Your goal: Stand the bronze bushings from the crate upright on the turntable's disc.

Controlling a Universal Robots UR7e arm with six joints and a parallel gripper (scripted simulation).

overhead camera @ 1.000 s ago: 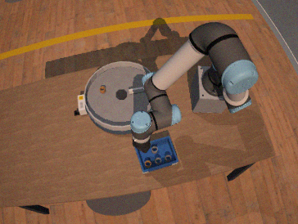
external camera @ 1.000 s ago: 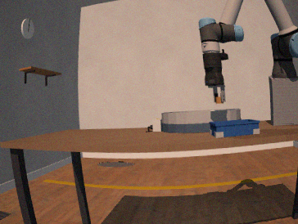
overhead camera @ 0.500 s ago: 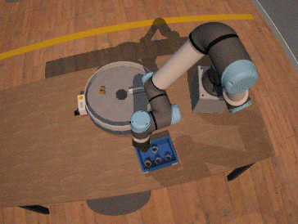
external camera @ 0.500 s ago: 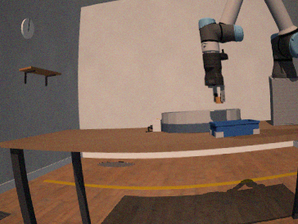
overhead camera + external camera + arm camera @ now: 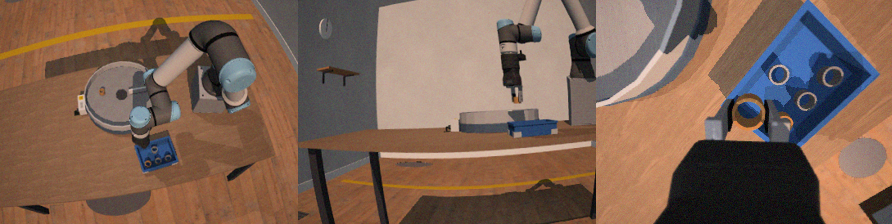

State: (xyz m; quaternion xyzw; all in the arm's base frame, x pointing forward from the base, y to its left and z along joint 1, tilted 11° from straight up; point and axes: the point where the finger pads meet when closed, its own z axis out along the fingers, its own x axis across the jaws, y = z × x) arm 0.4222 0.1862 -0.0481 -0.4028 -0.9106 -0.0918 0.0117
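Observation:
My gripper (image 5: 517, 95) (image 5: 748, 109) is shut on a bronze bushing (image 5: 516, 100) (image 5: 749, 125), raised well above the crate's turntable-side edge with its open end towards the wrist camera. The blue crate (image 5: 164, 167) (image 5: 535, 127) (image 5: 796, 45) holds another bronze bushing (image 5: 147, 163), partly hidden by a finger in the wrist view, and three steel bushings, one (image 5: 154, 150) (image 5: 770, 75) apart from the other two. One bronze bushing (image 5: 102, 91) is on the turntable's grey disc (image 5: 106, 108), left of the dark hub (image 5: 121, 94); its stance is too small to tell.
The turntable's raised rim (image 5: 91, 112) (image 5: 482, 118) stands between crate and disc. A light bar (image 5: 137, 90) reaches over the disc from the right, near the hub. A small white box (image 5: 82, 105) (image 5: 454, 125) stands left of the turntable. The arm hides part of the disc's right side.

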